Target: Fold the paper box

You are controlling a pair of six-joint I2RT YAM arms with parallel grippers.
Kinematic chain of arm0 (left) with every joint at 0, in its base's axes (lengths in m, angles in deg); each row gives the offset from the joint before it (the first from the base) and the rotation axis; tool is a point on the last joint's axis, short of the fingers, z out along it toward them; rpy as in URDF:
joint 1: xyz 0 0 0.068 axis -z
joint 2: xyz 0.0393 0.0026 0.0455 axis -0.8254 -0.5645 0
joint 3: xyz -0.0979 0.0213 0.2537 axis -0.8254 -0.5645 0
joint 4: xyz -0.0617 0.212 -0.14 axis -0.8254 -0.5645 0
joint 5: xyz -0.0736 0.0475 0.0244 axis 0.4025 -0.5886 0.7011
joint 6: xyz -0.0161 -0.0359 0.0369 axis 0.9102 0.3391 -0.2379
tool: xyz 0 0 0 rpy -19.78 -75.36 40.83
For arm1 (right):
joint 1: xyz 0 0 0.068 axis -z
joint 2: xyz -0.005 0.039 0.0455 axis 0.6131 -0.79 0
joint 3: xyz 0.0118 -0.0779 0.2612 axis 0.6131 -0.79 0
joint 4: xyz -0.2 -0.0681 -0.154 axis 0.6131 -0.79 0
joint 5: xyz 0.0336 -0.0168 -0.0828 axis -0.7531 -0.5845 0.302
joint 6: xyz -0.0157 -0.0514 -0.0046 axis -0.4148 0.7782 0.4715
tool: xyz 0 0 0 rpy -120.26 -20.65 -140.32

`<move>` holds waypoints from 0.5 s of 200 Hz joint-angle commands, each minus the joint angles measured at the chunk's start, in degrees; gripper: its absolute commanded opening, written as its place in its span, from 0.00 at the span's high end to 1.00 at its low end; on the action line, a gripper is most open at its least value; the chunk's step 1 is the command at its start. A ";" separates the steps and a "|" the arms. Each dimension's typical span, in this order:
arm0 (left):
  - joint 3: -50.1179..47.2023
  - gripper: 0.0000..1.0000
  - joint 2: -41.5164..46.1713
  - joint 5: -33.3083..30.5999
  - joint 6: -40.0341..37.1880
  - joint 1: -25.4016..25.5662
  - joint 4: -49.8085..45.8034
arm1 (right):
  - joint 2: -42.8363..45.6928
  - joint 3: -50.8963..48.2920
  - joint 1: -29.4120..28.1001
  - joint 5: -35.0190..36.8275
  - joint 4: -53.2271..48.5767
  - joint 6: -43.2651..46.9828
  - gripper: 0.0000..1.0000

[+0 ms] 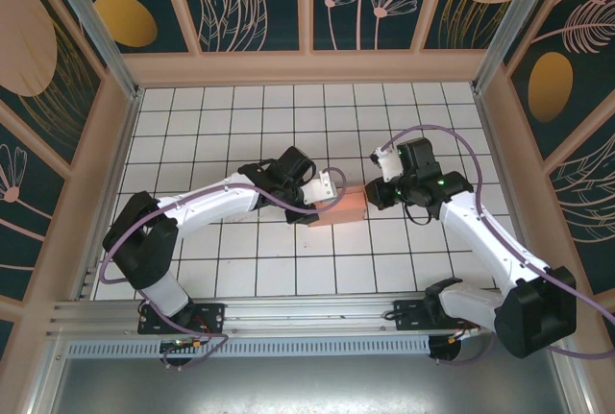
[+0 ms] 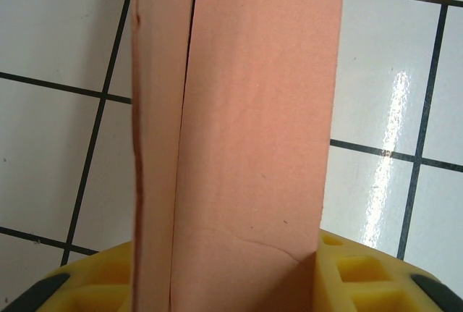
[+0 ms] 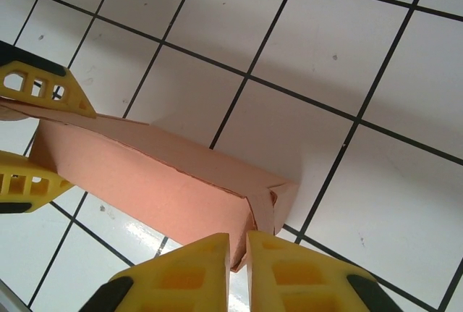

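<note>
L tool (image 1: 333,189) clamps paper box (image 3: 166,182); R tool (image 3: 238,245) is at end, holding nothing.

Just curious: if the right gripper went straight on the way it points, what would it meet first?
The paper box: its near end lies right at the tips of the right gripper, possibly touching.

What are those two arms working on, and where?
The paper box: the left end effector clamps one end; the right end effector holds nothing, its tips at the opposite end.

paper box (image 1: 339,207) | salmon-pink card | folded shut | on tiled table centre
</note>
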 commanded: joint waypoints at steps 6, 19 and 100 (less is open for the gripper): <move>-0.27 0.69 -2.10 2.28 0.71 0.12 -4.69 | -0.21 -0.55 0.46 -1.14 0.88 -0.32 0.86; -0.34 0.68 -2.09 2.12 0.66 0.08 -4.55 | -0.37 -0.54 0.48 -1.37 1.01 -0.32 0.87; -0.52 0.68 -3.75 2.72 1.53 0.11 -3.94 | -1.60 0.08 0.48 -0.36 0.52 0.12 1.00</move>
